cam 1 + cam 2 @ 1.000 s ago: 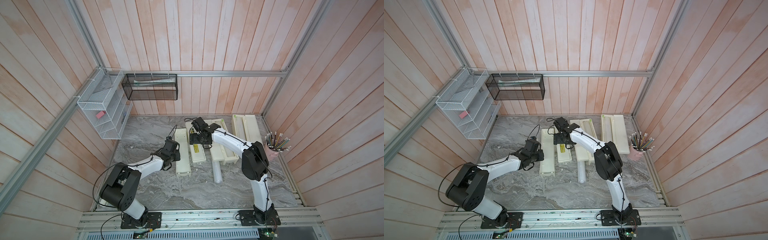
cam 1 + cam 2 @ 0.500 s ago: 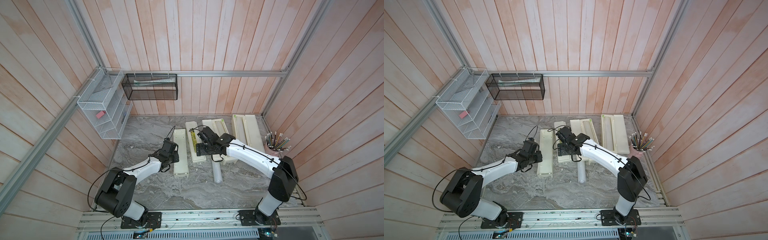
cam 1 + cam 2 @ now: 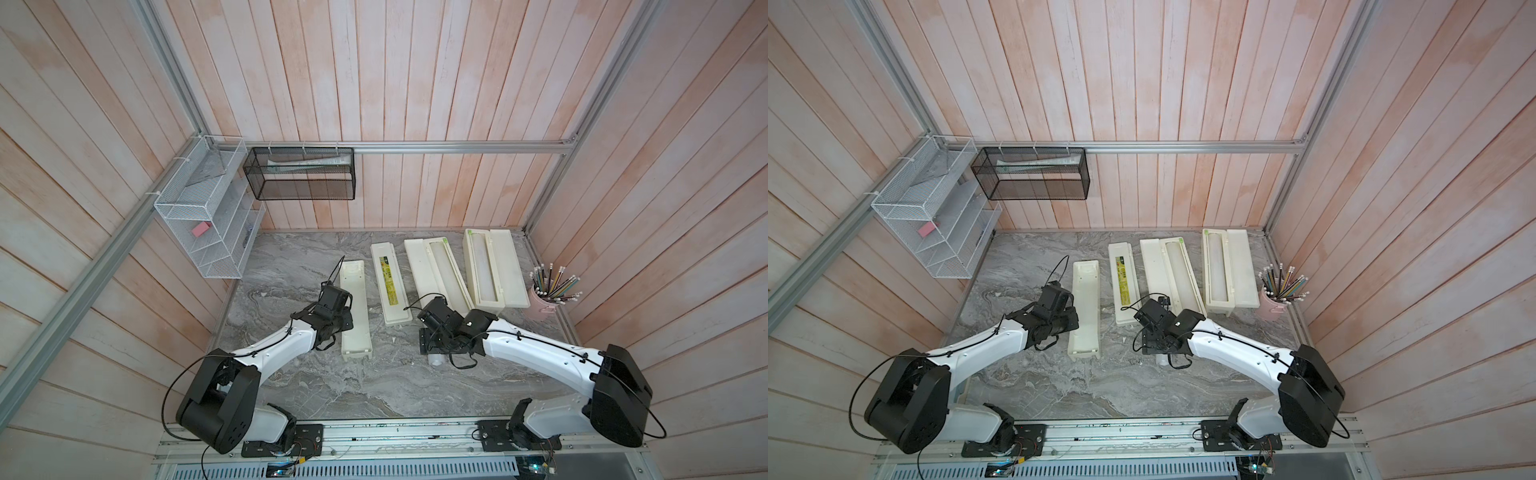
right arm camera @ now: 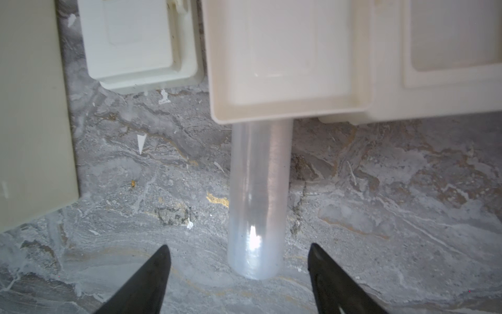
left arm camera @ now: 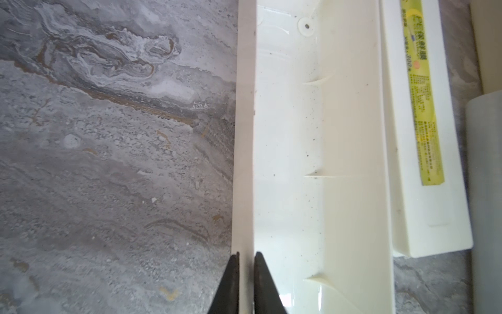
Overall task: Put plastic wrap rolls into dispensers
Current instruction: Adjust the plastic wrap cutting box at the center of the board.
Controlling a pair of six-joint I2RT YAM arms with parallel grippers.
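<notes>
Grey marbled tabletop is bearing a row of long cream-white plastic boxes. The left gripper is clenching the thin side wall of the empty open dispenser, with its black fingers pressing that wall from both sides. The right gripper is hanging low over the table with its jaws released, one finger standing clear on each side of the loose translucent-white plastic wrap roll. This roll is lying flat on the tabletop, and its far end is running under the edge of an opened lid. Just beside the empty open dispenser, a closed labelled box with a yellow-green strip is lying. Two opened dispensers at the back right are each showing a pale roll in the trough, near a pink cup of pencils.
</notes>
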